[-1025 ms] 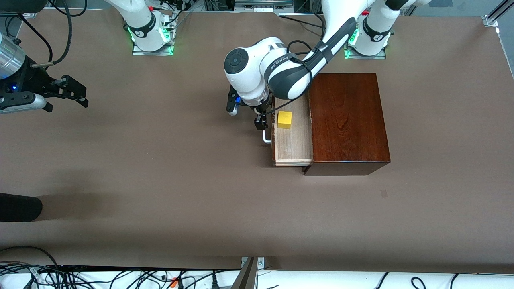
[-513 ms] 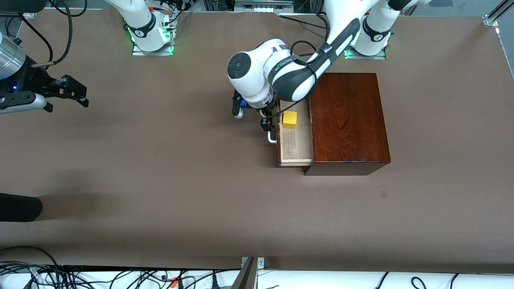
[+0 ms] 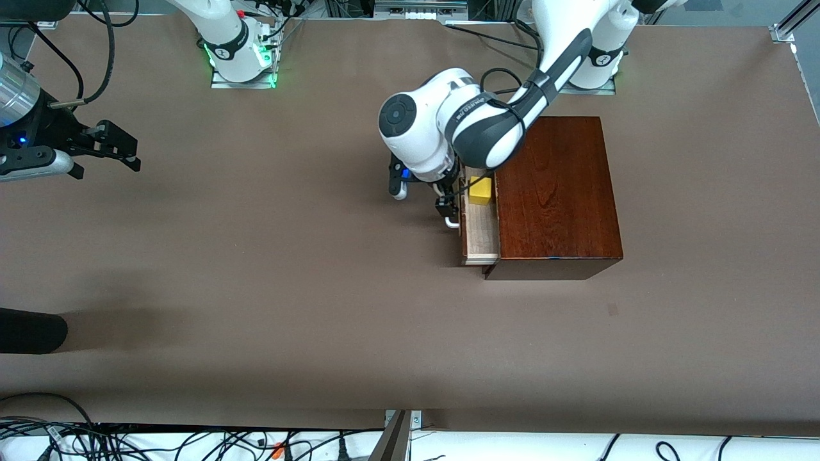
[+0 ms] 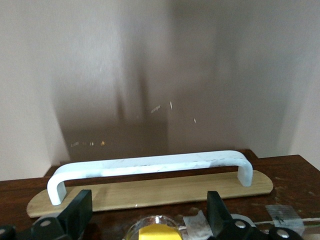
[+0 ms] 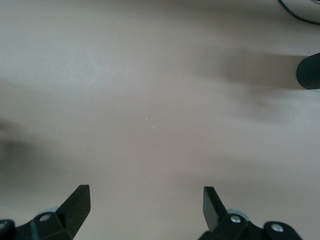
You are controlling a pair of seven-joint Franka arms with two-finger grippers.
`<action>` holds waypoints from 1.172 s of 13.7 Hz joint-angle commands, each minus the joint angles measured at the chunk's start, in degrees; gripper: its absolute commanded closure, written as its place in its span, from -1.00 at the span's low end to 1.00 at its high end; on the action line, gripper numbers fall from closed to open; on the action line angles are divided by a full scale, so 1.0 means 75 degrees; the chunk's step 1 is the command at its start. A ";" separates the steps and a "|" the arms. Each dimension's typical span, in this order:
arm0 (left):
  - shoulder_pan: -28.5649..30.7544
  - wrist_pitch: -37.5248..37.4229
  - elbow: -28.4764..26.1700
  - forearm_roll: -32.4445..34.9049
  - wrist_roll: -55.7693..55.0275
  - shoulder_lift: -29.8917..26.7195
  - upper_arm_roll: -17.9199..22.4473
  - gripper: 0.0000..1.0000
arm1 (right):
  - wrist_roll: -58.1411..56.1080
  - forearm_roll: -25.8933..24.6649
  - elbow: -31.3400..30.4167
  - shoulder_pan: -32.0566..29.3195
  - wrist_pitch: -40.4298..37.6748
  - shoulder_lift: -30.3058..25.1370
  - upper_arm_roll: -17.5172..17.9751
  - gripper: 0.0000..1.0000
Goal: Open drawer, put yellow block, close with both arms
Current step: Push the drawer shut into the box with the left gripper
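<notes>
The drawer (image 3: pixel 480 238) sticks partly out of the reddish-brown box (image 3: pixel 554 192), toward the right arm's end of the table. The yellow block (image 3: pixel 480 191) lies in its pale tray, close to the box's mouth. My left gripper (image 3: pixel 444 208) is at the drawer's dark front (image 4: pixel 285 175), beside the white handle (image 3: pixel 451 223). In the left wrist view the left gripper (image 4: pixel 148 200) is open; the handle (image 4: pixel 150 164) runs just past its fingertips and nothing is between them. My right gripper (image 3: pixel 131 153) waits open over bare table; the right wrist view shows it (image 5: pixel 145 197) holding nothing.
A black rounded object (image 3: pixel 29 330) lies at the table's edge on the right arm's end, also in the right wrist view (image 5: pixel 310 72). Cables (image 3: pixel 192 442) run below the table's edge nearest the front camera.
The left gripper has moved toward the box and the drawer has slid in with it, carrying the yellow block. Less of the tray shows. The right arm has not moved.
</notes>
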 commanded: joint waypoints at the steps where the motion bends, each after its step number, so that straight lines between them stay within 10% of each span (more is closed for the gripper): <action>1: 0.0399 -0.0269 -0.0503 0.0328 0.0185 -0.0477 -0.0049 -1.00 | 0.0064 -0.0117 0.0129 -0.0009 -0.0110 0.0040 0.0008 -1.00; 16: 0.1103 -0.0199 -0.0283 -0.0291 -0.0689 -0.0677 -0.0143 -1.00 | 0.0064 -0.0117 0.0141 0.0002 -0.0086 0.0040 0.0020 -1.00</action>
